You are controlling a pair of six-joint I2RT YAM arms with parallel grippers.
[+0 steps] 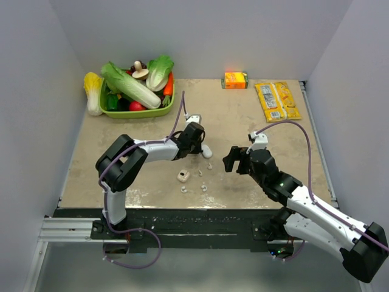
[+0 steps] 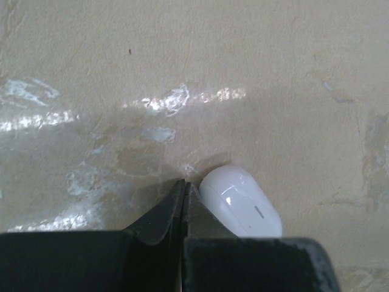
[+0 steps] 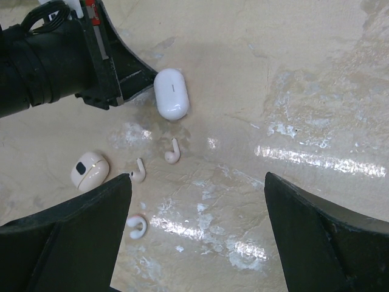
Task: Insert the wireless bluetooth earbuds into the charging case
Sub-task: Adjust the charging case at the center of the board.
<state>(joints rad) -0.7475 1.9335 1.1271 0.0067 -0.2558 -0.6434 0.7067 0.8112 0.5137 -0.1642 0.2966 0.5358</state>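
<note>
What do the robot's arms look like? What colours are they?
The left arm and right arm are white tubes with chunky black joints. A thin purple cable loops along each. Their fingers are black wedges. A tiny green light glows on the right arm.

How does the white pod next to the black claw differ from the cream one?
The charging case is a longer white oval; the cream pod is rounder. The charging case shows only a tiny grey mark; the cream pod has a dark square. Both lie on the table.
</note>
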